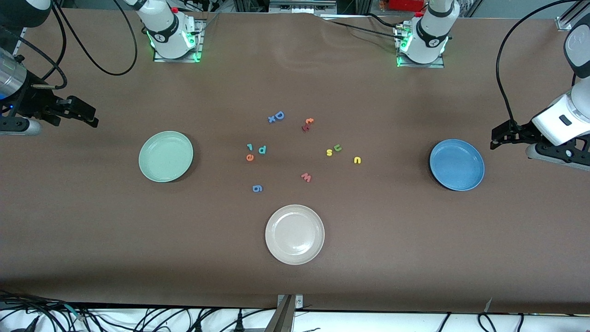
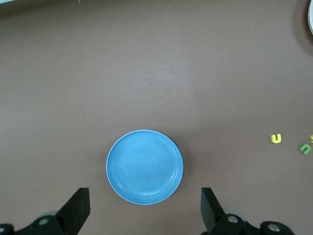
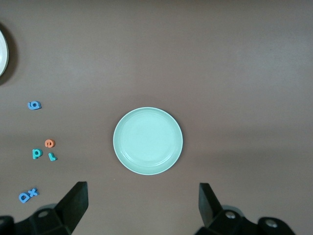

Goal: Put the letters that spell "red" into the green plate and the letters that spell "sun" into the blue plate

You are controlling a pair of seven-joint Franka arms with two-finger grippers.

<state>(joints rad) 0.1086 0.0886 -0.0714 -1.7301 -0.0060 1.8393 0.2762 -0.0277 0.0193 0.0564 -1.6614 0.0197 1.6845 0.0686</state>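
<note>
The teal "r" [image 1: 249, 146], teal "d" [image 1: 262, 149] and orange "e" [image 1: 250, 157] lie together mid-table, toward the pale green plate [image 1: 166, 156]. The yellow "s" [image 1: 329, 152], green "u" [image 1: 338, 148] and yellow "n" [image 1: 357, 160] lie toward the blue plate [image 1: 457, 164]. Both plates hold nothing. My right gripper [image 1: 90, 116] hangs open at the right arm's end of the table, with the green plate [image 3: 147, 141] well below and away from its fingertips. At the left arm's end, my left gripper [image 1: 494, 139] is open too, facing the blue plate [image 2: 145, 166].
A cream-white plate [image 1: 294, 234] sits nearer the front camera than the letters. Other letters lie about: blue "D" [image 1: 279, 115] and "x" [image 1: 272, 119], orange "t" [image 1: 309, 121] on a dark red letter [image 1: 305, 127], reddish "w" [image 1: 306, 177], blue "g" [image 1: 257, 188].
</note>
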